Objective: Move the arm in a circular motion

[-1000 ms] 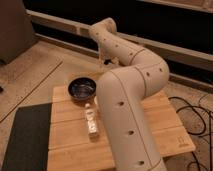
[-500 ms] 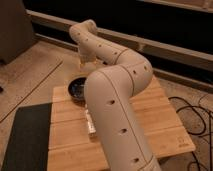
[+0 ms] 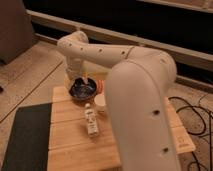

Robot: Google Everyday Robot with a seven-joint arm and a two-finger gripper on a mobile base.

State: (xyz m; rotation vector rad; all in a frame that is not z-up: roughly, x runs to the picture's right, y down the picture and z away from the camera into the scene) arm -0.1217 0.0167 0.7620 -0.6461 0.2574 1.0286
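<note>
The cream-white arm (image 3: 135, 95) fills the right half of the camera view, its thick segments dotted with small dark holes. It rises from the lower right, bends at a joint (image 3: 75, 45) near the upper left, and drops toward the wooden table (image 3: 70, 145). The gripper (image 3: 80, 80) hangs at the end of that last segment, just above the far rim of a dark blue bowl (image 3: 82, 91). Nothing shows in its grasp.
A small pale bottle (image 3: 91, 121) lies on the table in front of the bowl. A white cup (image 3: 101, 103) and something orange (image 3: 100, 85) sit beside the bowl, partly behind the arm. A dark mat (image 3: 25, 140) lies left; cables (image 3: 197, 120) trail right.
The arm has swung leftward and nearer the camera. Its end has moved from behind the table to over the bowl, and it covers more of the table's right side.
</note>
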